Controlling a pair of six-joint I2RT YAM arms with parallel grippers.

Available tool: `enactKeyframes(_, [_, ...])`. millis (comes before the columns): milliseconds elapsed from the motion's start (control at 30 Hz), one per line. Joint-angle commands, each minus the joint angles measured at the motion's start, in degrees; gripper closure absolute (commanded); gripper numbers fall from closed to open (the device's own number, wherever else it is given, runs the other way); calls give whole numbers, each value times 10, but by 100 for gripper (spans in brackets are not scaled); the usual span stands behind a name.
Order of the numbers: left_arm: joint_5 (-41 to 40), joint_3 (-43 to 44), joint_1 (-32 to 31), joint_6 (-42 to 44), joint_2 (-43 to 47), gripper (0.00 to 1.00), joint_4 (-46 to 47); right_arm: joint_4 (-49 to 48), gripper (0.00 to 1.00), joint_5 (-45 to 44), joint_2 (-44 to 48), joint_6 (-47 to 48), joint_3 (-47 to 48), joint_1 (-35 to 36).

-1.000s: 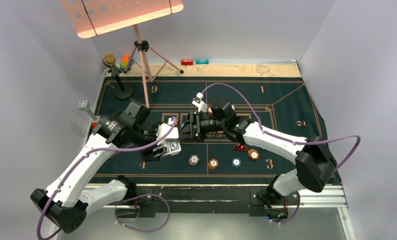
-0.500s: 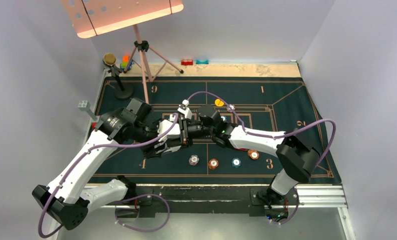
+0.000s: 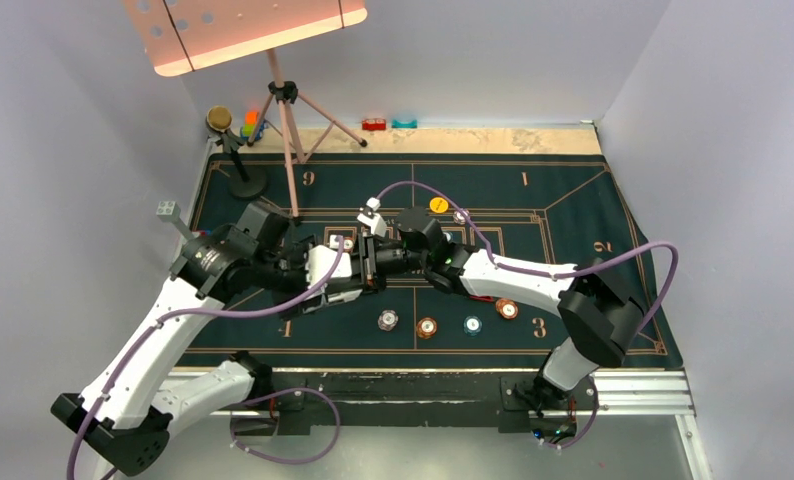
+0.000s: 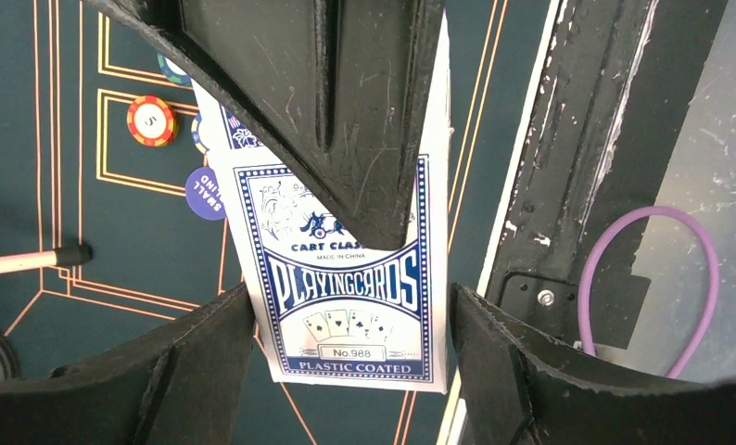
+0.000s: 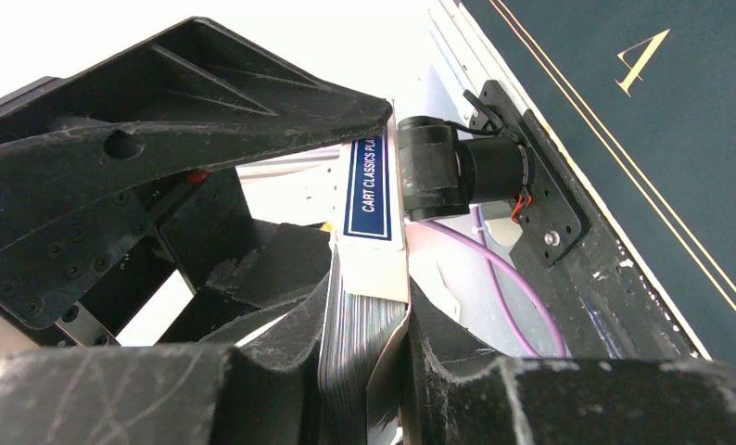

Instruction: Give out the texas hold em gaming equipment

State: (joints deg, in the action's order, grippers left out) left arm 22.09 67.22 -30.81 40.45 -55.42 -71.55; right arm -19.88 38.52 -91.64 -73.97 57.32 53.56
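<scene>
Spotter: The box's writing shows only on your wrist cameras. Your left wrist view looks onto the face of the card box [image 4: 346, 297]: "PLAYING CARDS", "MADE IN CHINA", "No.988" and "PLASTIC COATED", with "CART CLAS" partly covered.

Checker: Your right wrist view gives you the narrow side instead, reading "CART CLASSICS PLA" before the rest is hidden. And the overhead?

Spotter: From above, your arms meet over the dark green mat [image 3: 573, 200] and hide the box almost wholly. That view alone gives you the yellow disc [image 3: 438, 204] beyond the arms, and a white chip [image 3: 388, 320] and a teal chip [image 3: 472, 325] nearer the bases.

Checker: Box against the fingers?

Spotter: Your left gripper [image 4: 350, 306] has its fingers [image 4: 197, 362] pressed to the two long edges at the box's lower end. Your right gripper [image 5: 369, 311] pinches the other end across the flat faces, and striped card edges show between those fingers [image 5: 475, 389]. Both are clamped on the box, which is held between them over the mat, well away from its near border.

Checker: Beside it, your left wrist view also shows a chip marked 5 [image 4: 151, 120] and a blue disc [image 4: 204, 193] reading "SMALL".
</scene>
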Motion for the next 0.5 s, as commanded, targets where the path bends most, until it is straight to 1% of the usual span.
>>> enactKeyframes(0, [0, -3, 1, 31, 6, 21, -2, -2, 89, 1, 15, -9, 30, -3])
enactKeyframes(267, [4, -9, -3, 41, -12, 23, 10, -3, 90, -3, 10, -15, 36, -2])
enactKeyframes(367, [6, -7, -3, 39, -18, 27, 15, -2, 90, -4, 7, -16, 40, -3])
enactKeyframes(467, [12, -6, -4, 38, -21, 32, 18, -3, 90, -5, 3, -18, 42, -2])
